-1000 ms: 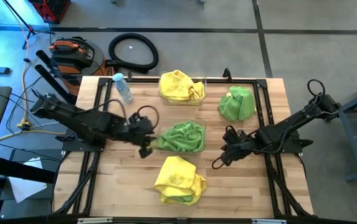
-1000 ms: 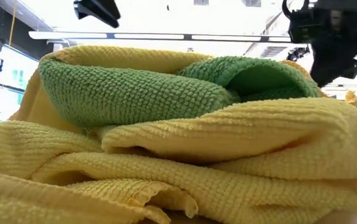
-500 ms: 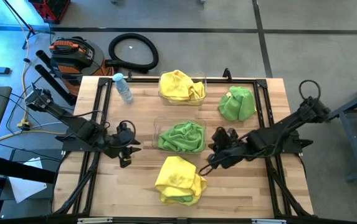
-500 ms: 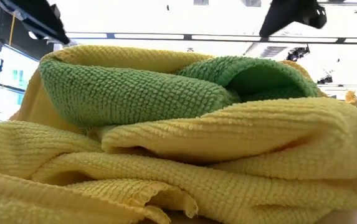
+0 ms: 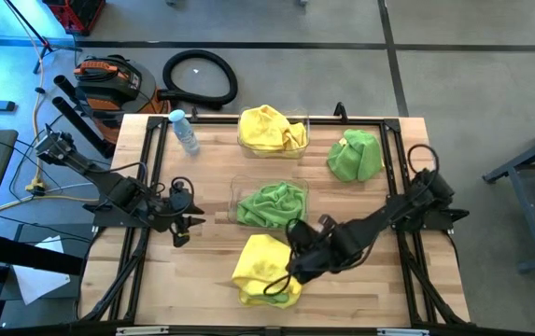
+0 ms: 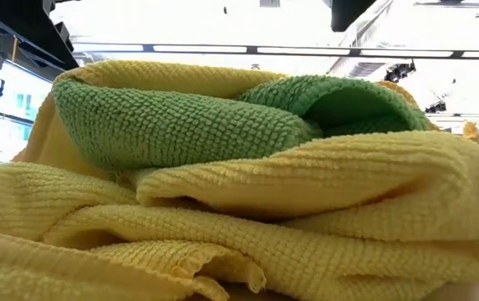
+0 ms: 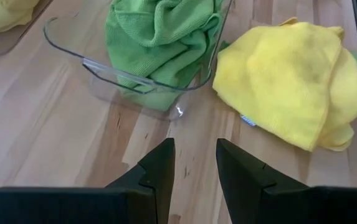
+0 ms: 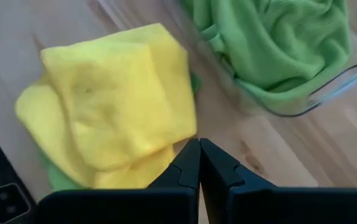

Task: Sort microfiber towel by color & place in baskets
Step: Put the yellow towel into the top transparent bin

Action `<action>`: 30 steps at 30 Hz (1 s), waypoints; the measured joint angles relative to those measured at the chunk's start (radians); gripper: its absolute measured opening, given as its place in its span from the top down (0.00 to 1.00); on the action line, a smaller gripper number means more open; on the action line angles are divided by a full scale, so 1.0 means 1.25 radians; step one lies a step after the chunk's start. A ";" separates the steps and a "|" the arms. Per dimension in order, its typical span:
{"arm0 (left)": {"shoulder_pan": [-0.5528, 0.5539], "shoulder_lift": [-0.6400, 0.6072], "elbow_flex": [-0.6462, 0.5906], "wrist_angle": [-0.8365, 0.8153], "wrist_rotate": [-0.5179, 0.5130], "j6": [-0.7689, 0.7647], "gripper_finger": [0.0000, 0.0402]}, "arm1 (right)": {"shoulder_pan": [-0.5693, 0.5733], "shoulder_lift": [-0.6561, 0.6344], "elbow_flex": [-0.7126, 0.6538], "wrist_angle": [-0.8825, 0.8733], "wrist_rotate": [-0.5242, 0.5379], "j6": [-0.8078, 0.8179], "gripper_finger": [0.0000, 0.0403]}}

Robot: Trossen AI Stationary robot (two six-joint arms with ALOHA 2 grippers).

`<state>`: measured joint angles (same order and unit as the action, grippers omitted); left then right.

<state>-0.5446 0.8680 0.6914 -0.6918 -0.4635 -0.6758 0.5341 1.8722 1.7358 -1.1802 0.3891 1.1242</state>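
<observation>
A pile of a yellow microfiber towel (image 5: 265,266) lying over a green one (image 6: 164,125) rests on the wood near the table's near edge. The middle basket (image 5: 236,191) holds a green towel (image 5: 273,205). The far basket (image 5: 304,131) holds a yellow towel (image 5: 269,129). Another green towel (image 5: 356,156) lies loose at the far right. My right gripper (image 5: 292,271) is shut and empty above the pile's right edge (image 8: 166,143). My left gripper (image 5: 181,231) is open and empty, left of the middle basket (image 7: 134,81).
A small clear bottle with a blue cap (image 5: 185,133) stands at the far left of the table. Black frame rails (image 5: 146,177) run along the table's left and right sides. Bare wood lies between the left gripper and the pile.
My left gripper has drawn back from the middle basket toward the table's left edge. My right gripper has gone from right of the middle basket toward the near edge and the left, and now stands over the yellow pile's right side. The left part of the green towel in the middle basket has shifted to the right; the other towels have stayed still.
</observation>
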 joint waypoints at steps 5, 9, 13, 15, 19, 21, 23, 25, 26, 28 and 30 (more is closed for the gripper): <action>0.000 -0.001 -0.001 0.002 0.007 0.019 0.74 | 0.016 0.040 0.052 -0.012 0.000 0.017 1.00; 0.000 -0.001 -0.001 0.001 0.018 0.020 0.74 | 0.020 0.048 0.059 0.003 -0.001 0.019 1.00; -0.008 -0.001 -0.001 0.001 0.033 0.020 0.74 | 0.020 0.048 0.060 0.026 -0.002 0.035 1.00; -0.015 -0.001 -0.001 0.001 0.031 0.020 0.74 | 0.020 0.048 0.060 0.057 0.000 0.045 1.00; -0.026 -0.001 -0.001 0.000 0.026 0.020 0.74 | 0.017 0.052 0.038 0.149 0.002 0.012 1.00; -0.030 -0.001 -0.001 -0.001 0.026 0.020 0.74 | 0.013 0.052 0.020 0.199 0.002 0.010 1.00; -0.035 -0.001 -0.001 -0.001 0.025 0.020 0.74 | 0.013 0.052 0.004 0.223 0.001 0.003 1.00; -0.038 -0.001 -0.001 -0.001 0.025 0.016 0.74 | 0.013 0.052 -0.012 0.253 -0.001 -0.023 0.99; -0.040 -0.001 -0.001 0.000 0.025 0.010 0.74 | 0.013 0.051 -0.022 0.266 -0.001 -0.031 0.98; -0.046 -0.001 -0.001 0.000 0.025 0.003 0.74 | 0.013 0.052 -0.043 0.270 -0.001 -0.035 0.95; -0.054 -0.001 -0.001 0.000 0.025 -0.001 0.74 | 0.013 0.052 -0.064 0.290 -0.004 -0.037 0.89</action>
<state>-0.6120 0.8673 0.6907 -0.6915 -0.4320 -0.6765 0.5499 1.9373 1.6559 -0.8182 0.3837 1.0781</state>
